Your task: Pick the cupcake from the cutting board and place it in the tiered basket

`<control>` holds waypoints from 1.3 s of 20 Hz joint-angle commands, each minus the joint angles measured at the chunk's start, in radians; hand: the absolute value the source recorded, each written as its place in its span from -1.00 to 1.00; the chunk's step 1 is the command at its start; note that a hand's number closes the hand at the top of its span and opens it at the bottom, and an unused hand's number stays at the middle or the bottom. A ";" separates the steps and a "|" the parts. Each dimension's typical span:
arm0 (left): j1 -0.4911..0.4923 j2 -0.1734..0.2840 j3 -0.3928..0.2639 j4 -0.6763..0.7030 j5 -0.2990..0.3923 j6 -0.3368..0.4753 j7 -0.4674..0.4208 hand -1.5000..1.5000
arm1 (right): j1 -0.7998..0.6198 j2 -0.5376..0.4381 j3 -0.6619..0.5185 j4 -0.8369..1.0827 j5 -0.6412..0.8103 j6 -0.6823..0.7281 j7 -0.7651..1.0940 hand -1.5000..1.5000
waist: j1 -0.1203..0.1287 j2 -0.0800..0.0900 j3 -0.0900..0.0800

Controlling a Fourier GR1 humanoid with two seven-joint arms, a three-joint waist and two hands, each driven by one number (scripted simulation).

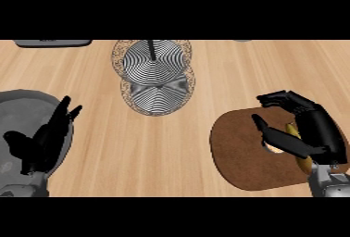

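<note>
One cupcake (290, 134) – right hand (311, 132) open above it – one tiered basket (154, 74).

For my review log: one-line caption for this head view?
Right robot hand hovers over the cupcake on the cutting board; tiered basket waits behind.

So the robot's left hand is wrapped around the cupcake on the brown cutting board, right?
Not quite: it is the right robot hand that hovers over the cupcake on the brown cutting board. The head view shows it; the left robot hand rests open at the left edge.
</note>
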 commanded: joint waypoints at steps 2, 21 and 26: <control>-0.018 -0.005 -0.030 -0.056 0.009 -0.027 0.076 0.00 | 0.093 0.104 -0.012 -0.037 0.154 -0.237 0.037 -1.00 | 0.021 0.002 0.007; -0.016 -0.014 -0.025 -0.105 -0.006 -0.029 0.131 0.00 | -0.010 -0.492 0.128 -0.394 0.152 0.545 0.715 -1.00 | 0.047 0.005 0.002; 0.003 -0.014 -0.011 -0.125 -0.022 -0.046 0.146 0.00 | -0.125 -0.368 0.246 -0.344 0.209 0.521 0.902 -1.00 | 0.047 0.006 0.006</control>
